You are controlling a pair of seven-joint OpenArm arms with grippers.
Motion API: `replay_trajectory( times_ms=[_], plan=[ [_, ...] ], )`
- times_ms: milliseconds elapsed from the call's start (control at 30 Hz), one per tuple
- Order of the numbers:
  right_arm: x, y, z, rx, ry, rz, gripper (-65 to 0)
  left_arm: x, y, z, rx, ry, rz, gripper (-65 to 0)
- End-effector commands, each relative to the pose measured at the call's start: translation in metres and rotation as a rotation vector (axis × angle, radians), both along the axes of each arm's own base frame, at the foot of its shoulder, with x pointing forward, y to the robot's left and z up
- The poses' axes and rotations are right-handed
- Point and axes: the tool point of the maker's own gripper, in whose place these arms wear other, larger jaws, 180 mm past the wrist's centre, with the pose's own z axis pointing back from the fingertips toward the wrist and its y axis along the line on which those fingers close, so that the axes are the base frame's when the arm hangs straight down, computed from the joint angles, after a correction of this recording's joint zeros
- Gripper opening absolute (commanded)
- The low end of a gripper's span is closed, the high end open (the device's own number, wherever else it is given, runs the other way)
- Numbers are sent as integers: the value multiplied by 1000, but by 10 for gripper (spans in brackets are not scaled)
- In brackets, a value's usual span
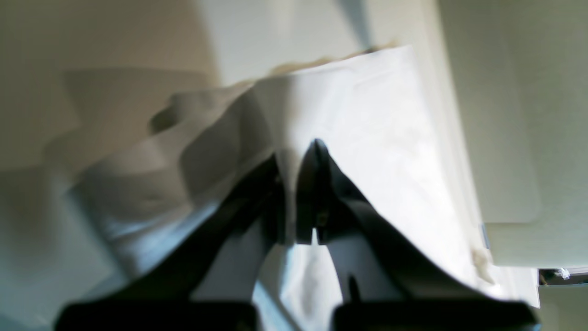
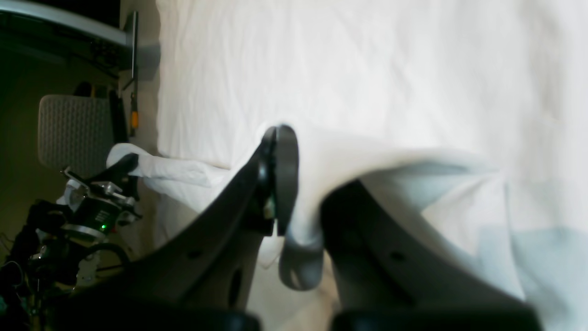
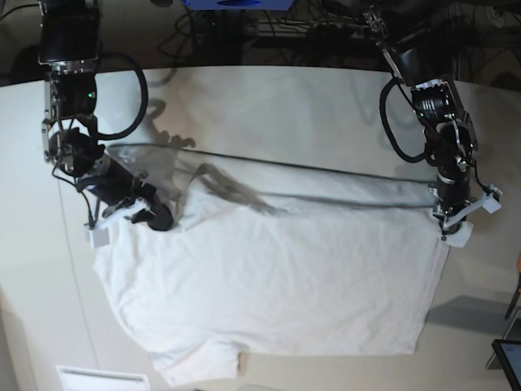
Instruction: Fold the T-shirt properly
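The white T-shirt [image 3: 269, 285] lies spread across the table, its far edge raised and stretched between both grippers. My right gripper [image 3: 153, 217], at the left of the base view, is shut on one end of that edge. In its wrist view, cloth [image 2: 367, 92] drapes over one finger of the right gripper [image 2: 301, 147]. My left gripper [image 3: 447, 221], at the right of the base view, is shut on the other end. Its own view shows the left gripper [image 1: 297, 154] pinching a ridge of the white fabric [image 1: 367, 119]. The left gripper [image 2: 120, 169] also appears far off in the right wrist view, holding a corner.
The shirt rests on an off-white table [image 3: 269, 98]. A small white label [image 3: 102, 377] sits at the near left edge. Cables and stands [image 3: 244, 24] crowd the back. A grey chair [image 2: 73, 128] stands beyond the table, and a dark screen corner [image 3: 509, 362] shows at lower right.
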Motion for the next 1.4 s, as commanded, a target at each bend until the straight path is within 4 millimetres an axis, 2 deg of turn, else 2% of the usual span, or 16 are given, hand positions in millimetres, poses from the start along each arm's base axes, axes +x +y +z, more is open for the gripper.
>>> replay_trajectory(
  times_ms=[0,167,433,567,600,700,800,900,1067,1167,1367],
  plan=[
    [11,-3,14,11,-45,-9,-649,10,9,20,55,-35,6,-650],
    [17,-6,11,11,-37,-18,-649,27,-8,14,107,11,-56,-650],
    [32,-9,11,19,-32,-29,-649,38,-13,3,80,35,-63,-650],
    [40,-9,11,29,-26,-36,-646,37,-14,-7,64,57,-61,-650],
    [42,-10,11,30,-29,-39,-638,37,-14,-8,63,58,-60,-650],
    [49,-10,19,32,-48,-41,-564,37,-14,-9,62,60,-60,-650],
    [58,-3,30,51,-76,-40,-470,39,-14,-6,62,53,-60,-650],
    [68,-2,35,59,-85,-43,-415,41,-15,-4,65,50,-63,-650],
    [84,11,30,106,-49,-48,-412,59,-38,3,99,46,-146,-650],
    [92,24,29,141,-32,-44,-412,61,-37,7,122,26,-131,-650],
    [114,47,41,168,-33,-25,-412,60,-34,4,131,35,-122,-650]
  ],
)
